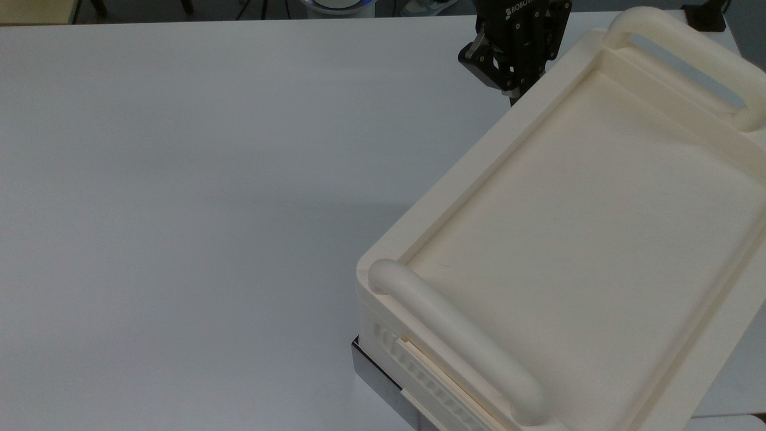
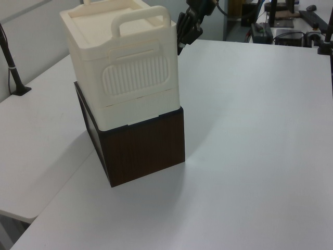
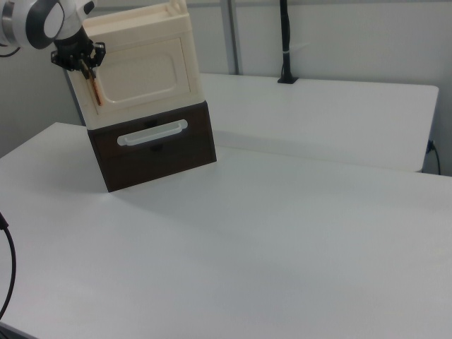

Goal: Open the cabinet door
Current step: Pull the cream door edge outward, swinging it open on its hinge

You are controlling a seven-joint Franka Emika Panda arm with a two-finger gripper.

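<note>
One pincer, closed, grips the cabinet door edge in the right view

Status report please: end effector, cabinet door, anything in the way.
End effector at the cabinet door's copper strip edge, fingers closed on it. Door looks closed. Table around bare.

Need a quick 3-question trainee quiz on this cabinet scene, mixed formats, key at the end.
1. True or false: in the right view, the gripper is at the end of the cabinet door that carries the copper strip.
2. The cream cabinet stands on: A a blue crate; B a dark brown box; C a grey tray.
3. How many bar handles does the cabinet's top carry in the top view?
Key: 1 true; 2 B; 3 two.
</note>
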